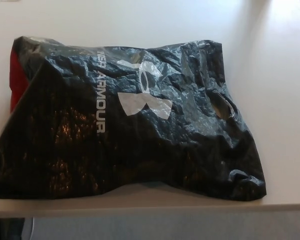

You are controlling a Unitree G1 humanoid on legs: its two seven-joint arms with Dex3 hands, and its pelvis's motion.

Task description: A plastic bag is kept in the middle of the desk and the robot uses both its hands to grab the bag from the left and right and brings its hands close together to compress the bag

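Crumpled black plastic bag (125,120) flat on white desk (270,75). Only a tip of the right robot hand visible; finger state cannot tell.

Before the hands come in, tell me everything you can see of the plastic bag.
The plastic bag is black, glossy, crinkled film with a white logo and lettering ending in "ARMOUR" on top. It lies flat and puffed on the pale desk, its near edge close to the desk's front. A cut-out handle hole shows on its right side; something red shows at its far left corner. Nothing grips it.
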